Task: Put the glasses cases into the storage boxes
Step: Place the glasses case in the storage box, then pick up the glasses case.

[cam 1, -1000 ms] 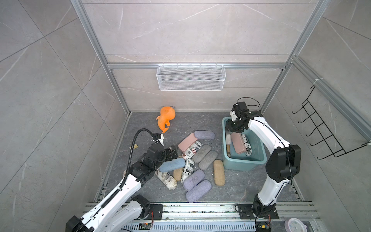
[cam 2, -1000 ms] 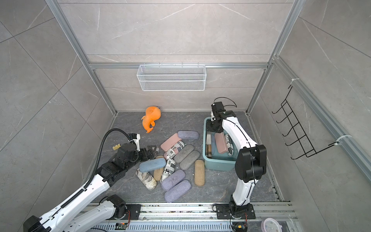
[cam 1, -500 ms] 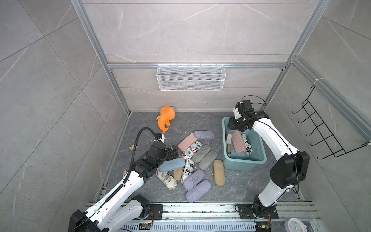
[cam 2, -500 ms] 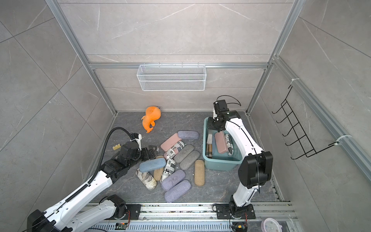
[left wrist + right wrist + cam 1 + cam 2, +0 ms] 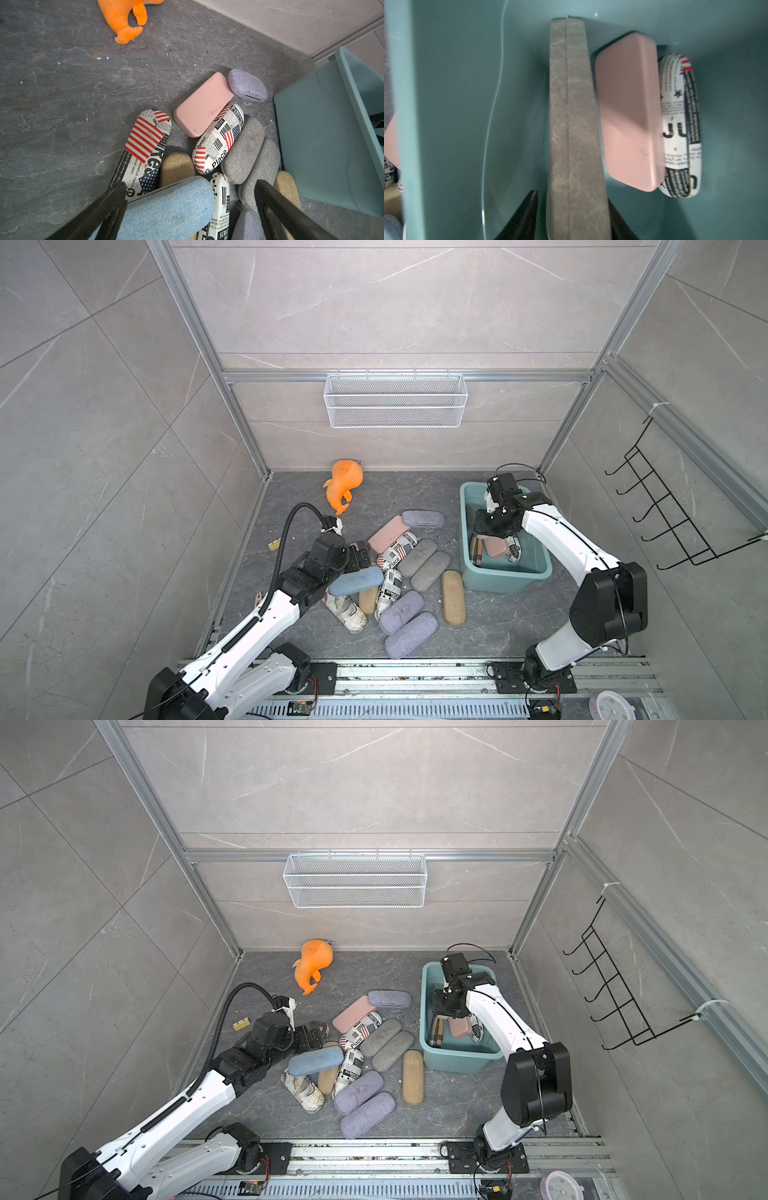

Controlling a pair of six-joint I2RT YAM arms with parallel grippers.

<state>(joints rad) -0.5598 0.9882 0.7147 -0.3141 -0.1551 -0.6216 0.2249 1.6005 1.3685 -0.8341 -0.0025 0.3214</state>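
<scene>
Right gripper (image 5: 571,197) shifted nearer along tub (image 5: 505,583), straddling grey case (image 5: 571,104) (grip unclear).

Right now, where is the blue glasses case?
The blue case lies at the pile's left edge in both top views, atop a tan case, below the left gripper's open fingers.

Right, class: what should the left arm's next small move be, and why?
Probably lower the left fingers around the blue case. They stand wide open above it, and it lies uppermost, across the tan case, so it looks free to lift.
</scene>
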